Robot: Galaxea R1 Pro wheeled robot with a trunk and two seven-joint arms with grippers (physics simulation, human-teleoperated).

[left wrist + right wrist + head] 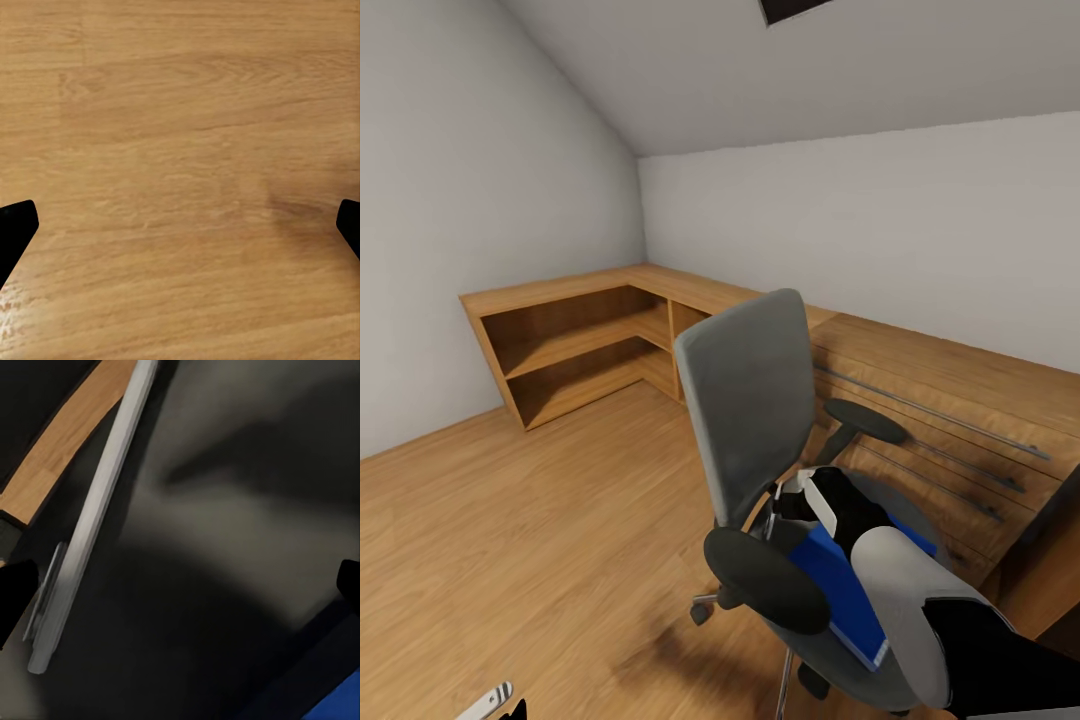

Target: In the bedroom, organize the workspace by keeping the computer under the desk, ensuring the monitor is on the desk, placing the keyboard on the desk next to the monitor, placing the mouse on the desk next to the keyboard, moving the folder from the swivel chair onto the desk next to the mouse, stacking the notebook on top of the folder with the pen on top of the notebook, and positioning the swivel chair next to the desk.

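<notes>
My right gripper (180, 585), fingers apart, hangs over the grey swivel chair (750, 420) seat that holds the unlabelled bright blue folder (840, 590).

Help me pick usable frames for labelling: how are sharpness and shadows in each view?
Head view: mostly crisp, the chair and folder clear, a soft dark shadow on the floor beneath the chair. Left wrist view: sharp wood grain, evenly lit, one faint shadow. Right wrist view: dim and blurred, with the folder's blue smeared.
</notes>
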